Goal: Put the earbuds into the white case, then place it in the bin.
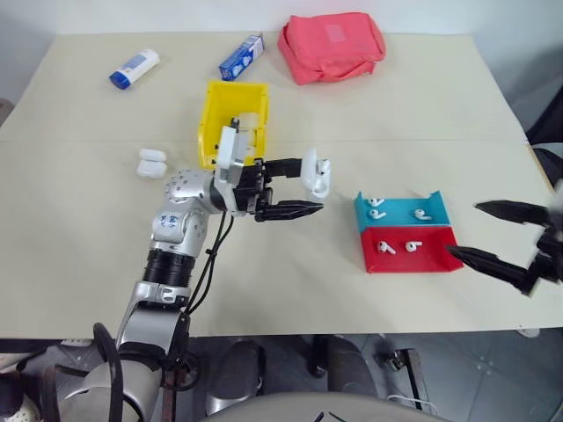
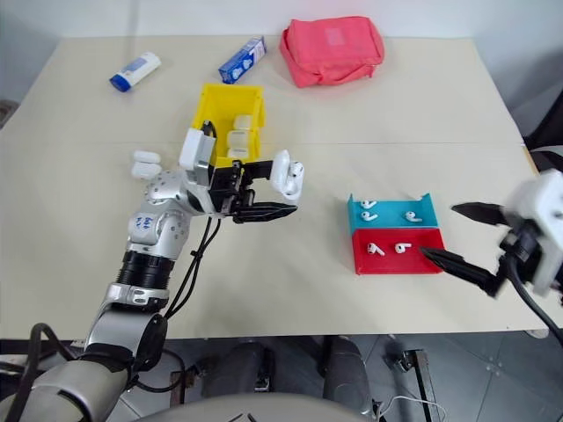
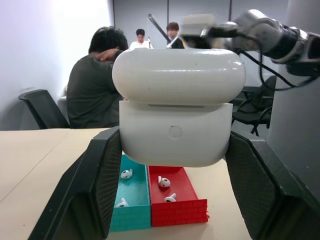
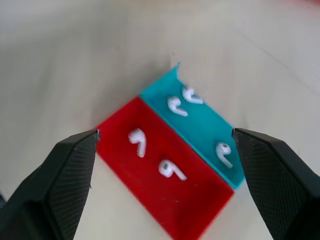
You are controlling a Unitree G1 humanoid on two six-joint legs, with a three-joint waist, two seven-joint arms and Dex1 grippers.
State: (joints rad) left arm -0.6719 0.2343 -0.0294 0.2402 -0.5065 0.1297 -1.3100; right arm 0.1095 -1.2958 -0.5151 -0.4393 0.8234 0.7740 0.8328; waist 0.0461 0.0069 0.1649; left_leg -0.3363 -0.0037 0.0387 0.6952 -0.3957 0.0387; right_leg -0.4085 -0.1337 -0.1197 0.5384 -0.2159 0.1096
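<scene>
Five earbuds [image 4: 172, 170], one held white case [image 3: 177, 132]

Head views look down; wrist views closely share the tray [image 4: 165, 165].

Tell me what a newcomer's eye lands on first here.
The left gripper holds a white case with its lid open above the middle of the table. To its right, the red-and-teal tray carries five earbuds, with the open right gripper beside it. Behind sits the yellow bin with more cases inside.
</scene>
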